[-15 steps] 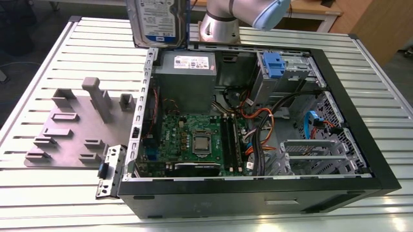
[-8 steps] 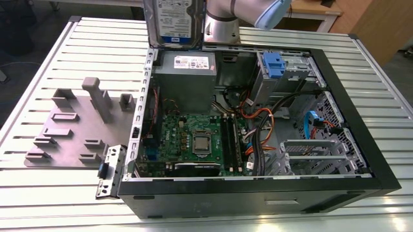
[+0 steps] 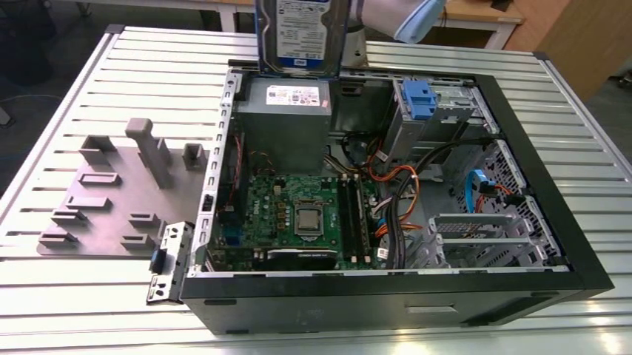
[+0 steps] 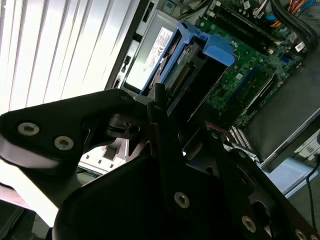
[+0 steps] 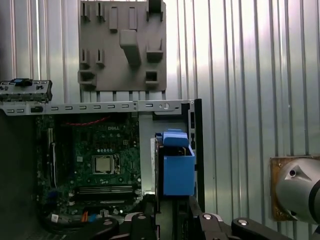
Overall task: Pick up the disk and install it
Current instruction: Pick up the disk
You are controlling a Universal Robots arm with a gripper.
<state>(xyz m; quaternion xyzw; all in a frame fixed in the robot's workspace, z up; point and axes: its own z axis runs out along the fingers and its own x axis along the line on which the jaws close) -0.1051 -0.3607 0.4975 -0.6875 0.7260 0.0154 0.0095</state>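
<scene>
Silver metal disk (image 3: 298,33) with white-and-blue label, in a blue plastic carrier, hangs upright over the rear of the open black computer case (image 3: 395,296) on the slatted metal worktop (image 3: 79,310). Fingers (image 4: 162,125) look clamped on it.

Judgement: keep it square to the bay, lower slowly, and stay clear of the orange and black cables (image 3: 400,181).

The exterior view gives the label face. Both wrist views give the carrier end-on above the green motherboard (image 5: 95,160).

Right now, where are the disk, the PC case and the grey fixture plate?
disk (image 3: 301,29), exterior view, on its white-and-blue label.
case (image 3: 316,296), exterior view, on its black near wall.
plate (image 5: 112,62), first wrist view, on its flat grey base.
</scene>
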